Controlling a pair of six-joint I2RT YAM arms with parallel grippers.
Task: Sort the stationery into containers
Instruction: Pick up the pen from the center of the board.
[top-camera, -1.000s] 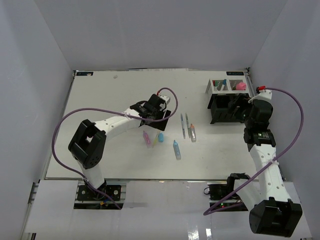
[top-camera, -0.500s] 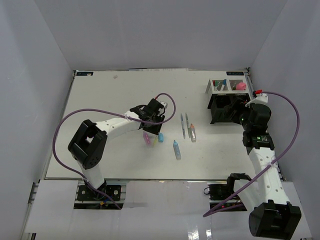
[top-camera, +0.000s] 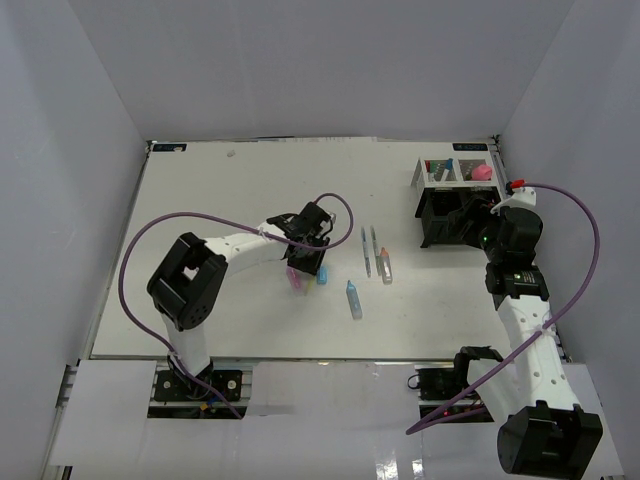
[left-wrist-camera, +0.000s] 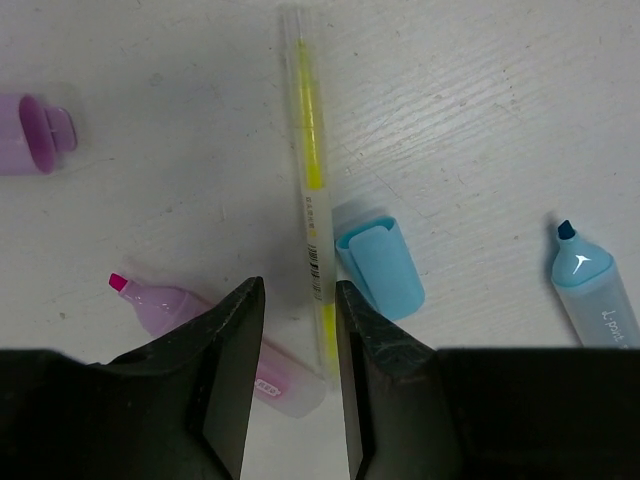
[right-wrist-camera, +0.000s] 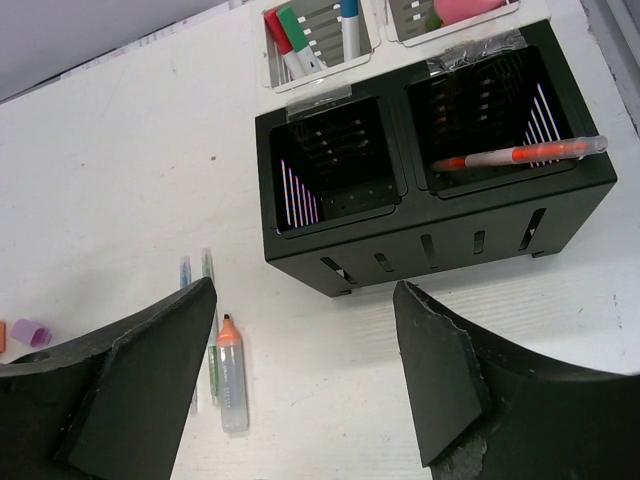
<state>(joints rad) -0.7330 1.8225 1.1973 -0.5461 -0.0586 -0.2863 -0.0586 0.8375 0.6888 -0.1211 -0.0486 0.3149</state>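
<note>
Thin clear pen with a yellow core (left-wrist-camera: 311, 180) lies flat on the white worktop (left-wrist-camera: 480, 90), mid-table, in a small clutter of loose items. Its long axis runs straight out from the left tool (left-wrist-camera: 296, 290), and its near end sits in the gap between the two black fingers (left-wrist-camera: 225, 350). Closing would go across the pen's width, so the line-up is good. Left tool is part open with a narrow gap and nothing clamped; can't tell whether a finger touches the pen. Watch the neighbours: light blue loose cap (left-wrist-camera: 378, 262) just beside the pen on one side, uncapped pink highlighter (left-wrist-camera: 200, 325) running under the other finger. You likely need to drop lower, pinch, then carry it to the black rectangular desk organizer (top-camera: 452, 215), well apart on the right. Left arm is clearly the nearer one. Right tool (right-wrist-camera: 300, 350) hangs by the organizer, fingers spread wide, holding nothing. An orange pen (right-wrist-camera: 515, 155) lies across one black compartment's rim.
</note>
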